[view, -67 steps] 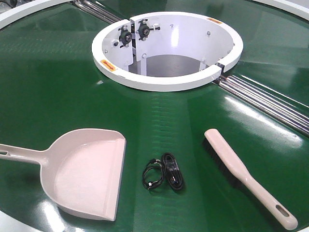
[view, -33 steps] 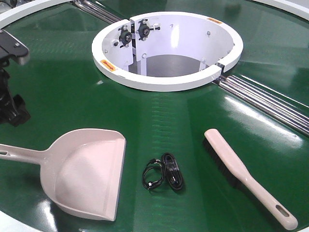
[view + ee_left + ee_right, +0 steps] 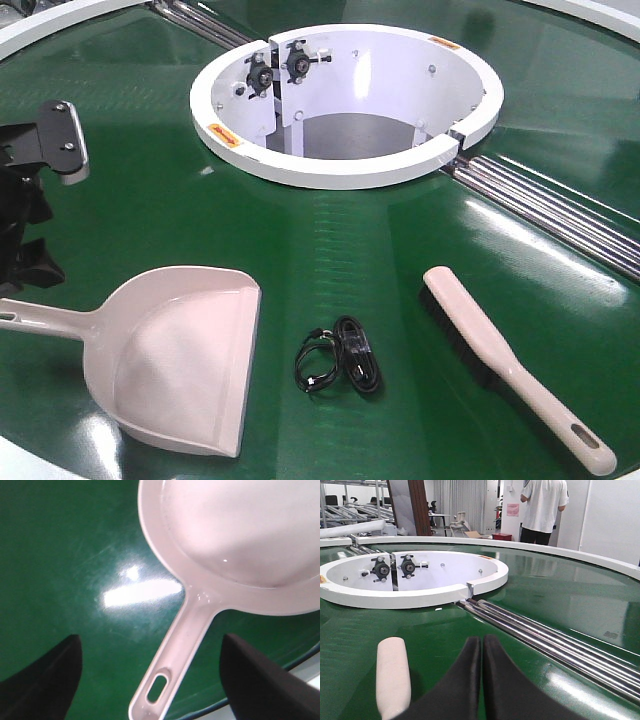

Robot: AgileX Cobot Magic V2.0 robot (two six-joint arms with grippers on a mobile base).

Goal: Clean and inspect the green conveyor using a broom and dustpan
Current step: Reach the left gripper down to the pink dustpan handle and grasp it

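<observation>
The green conveyor (image 3: 130, 210) fills the front view. The pale dustpan (image 3: 180, 360) lies at the front left, mouth to the right, handle to the left. My left gripper (image 3: 40, 205) is at the left edge, above the handle, open. In the left wrist view the dustpan handle (image 3: 175, 645) with its slotted hole lies on the belt between the open gripper's (image 3: 150, 642) two dark fingers, untouched. The broom (image 3: 505, 365) lies at the front right, bristles left. My right gripper (image 3: 481, 640) is shut and empty, held level well above the belt, beside the broom's tip (image 3: 392, 677). It is out of the front view.
A coiled black cable (image 3: 340, 365) lies on the belt between dustpan and broom. The white ring opening (image 3: 345, 170) sits behind, with silver rails (image 3: 560, 215) running right from it. The belt's white rim (image 3: 310, 675) is near the dustpan handle. A person (image 3: 542, 510) stands beyond the conveyor.
My left gripper has come into the front view from the left edge and moved right, toward the dustpan handle. The dustpan, broom and cable have not moved.
</observation>
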